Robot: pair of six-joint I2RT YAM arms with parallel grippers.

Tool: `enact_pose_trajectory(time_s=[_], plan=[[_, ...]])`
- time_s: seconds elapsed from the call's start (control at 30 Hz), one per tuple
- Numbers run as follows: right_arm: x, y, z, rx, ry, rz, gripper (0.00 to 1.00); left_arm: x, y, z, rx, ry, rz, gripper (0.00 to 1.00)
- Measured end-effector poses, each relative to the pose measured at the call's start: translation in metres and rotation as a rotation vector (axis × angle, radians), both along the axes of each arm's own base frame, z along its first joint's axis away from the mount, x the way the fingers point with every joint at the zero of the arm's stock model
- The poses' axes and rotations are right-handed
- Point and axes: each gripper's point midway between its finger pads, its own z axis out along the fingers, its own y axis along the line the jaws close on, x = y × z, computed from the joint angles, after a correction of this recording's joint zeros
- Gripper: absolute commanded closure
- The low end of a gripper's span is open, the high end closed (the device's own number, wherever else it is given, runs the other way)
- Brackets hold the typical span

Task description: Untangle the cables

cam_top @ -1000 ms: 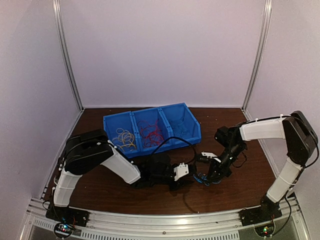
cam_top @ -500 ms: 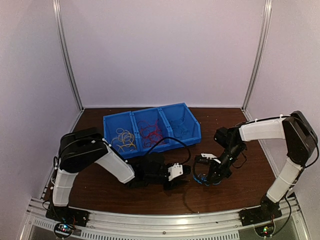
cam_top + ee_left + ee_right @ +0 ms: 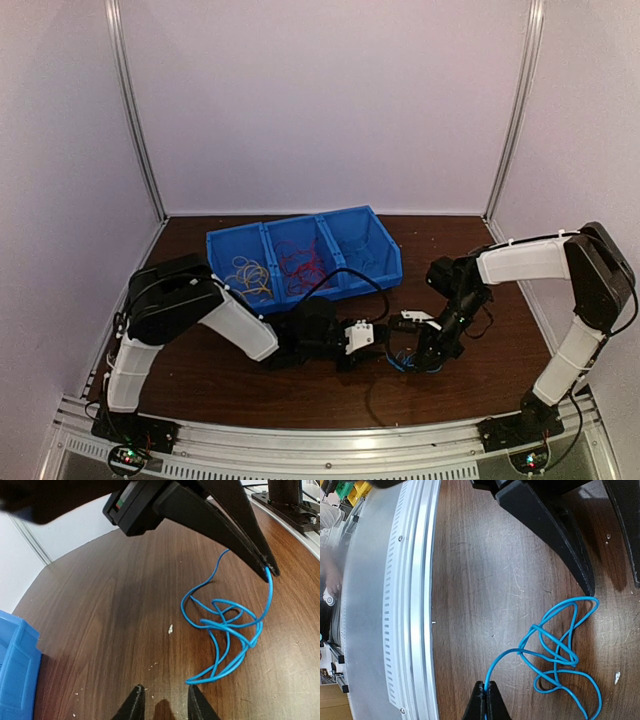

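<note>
Right tool (image 3: 485,687) pinches blue cable (image 3: 225,626); tangle trails toward narrowly parted left tool (image 3: 165,692).

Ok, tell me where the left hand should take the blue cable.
Grip the bent loop of the blue cable at the tangle's edge nearest the left hand. Come in low from the side, jaws across the strand; the right hand pinches the far strand, so pulling away should open the loops.
</note>
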Motion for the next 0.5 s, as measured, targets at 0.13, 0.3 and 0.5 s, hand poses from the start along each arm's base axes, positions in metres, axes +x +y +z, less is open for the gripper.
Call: enact_pose_trajectory(time_s=[0.13, 0.3, 0.5], plan=[[0.000, 0.000, 0.000, 0.001, 0.000, 0.001, 1.00, 0.000, 0.000, -0.002, 0.010, -0.040, -0.013, 0.71], [-0.001, 0.001, 0.000, 0.003, 0.001, 0.004, 1.00, -0.016, -0.008, -0.003, 0.008, -0.099, -0.044, 0.76], [-0.002, 0.002, 0.001, 0.005, 0.004, 0.005, 1.00, -0.021, -0.010, -0.002, -0.044, -0.140, -0.024, 0.82]])
